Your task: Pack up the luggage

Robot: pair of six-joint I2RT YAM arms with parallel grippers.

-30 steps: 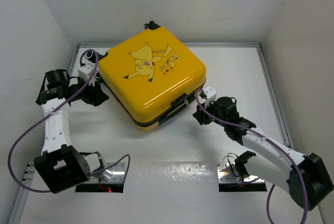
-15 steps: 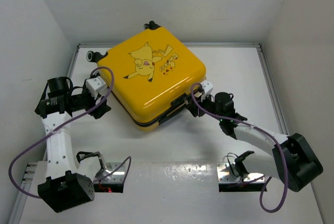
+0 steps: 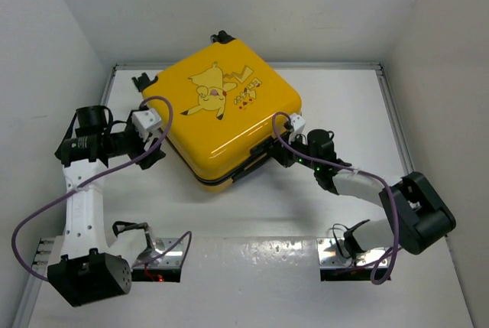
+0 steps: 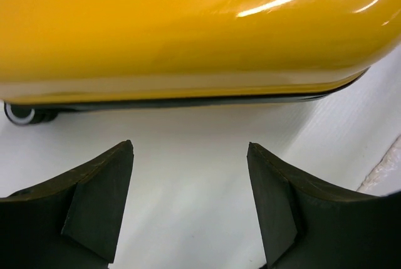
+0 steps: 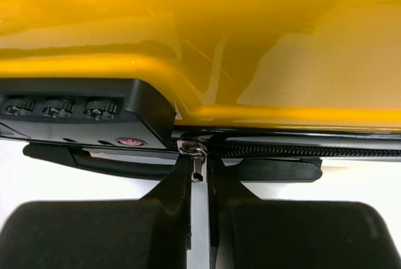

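Observation:
The yellow suitcase (image 3: 221, 114) with the Pikachu cartoon lies closed and flat in the middle of the table. My right gripper (image 3: 276, 152) is at its near right edge. In the right wrist view the fingers (image 5: 182, 219) are nearly together, pinching the small metal zipper pull (image 5: 197, 163) beside the black combination lock (image 5: 81, 109). The black zipper seam (image 5: 301, 150) runs to the right. My left gripper (image 3: 155, 154) is open and empty, just off the suitcase's left side. In the left wrist view (image 4: 191, 150) the yellow shell (image 4: 188, 31) fills the top, with a black wheel (image 4: 22, 113) at the left.
White walls close in the table on the left, back and right. A black carry handle (image 5: 94, 159) lies under the lock. More black wheels (image 3: 221, 37) stick out at the suitcase's far corner. Purple cables loop over both arms.
My right gripper has moved left up to the suitcase's near edge and closed on the zipper pull. My left gripper has shifted right and forward along the suitcase's left side.

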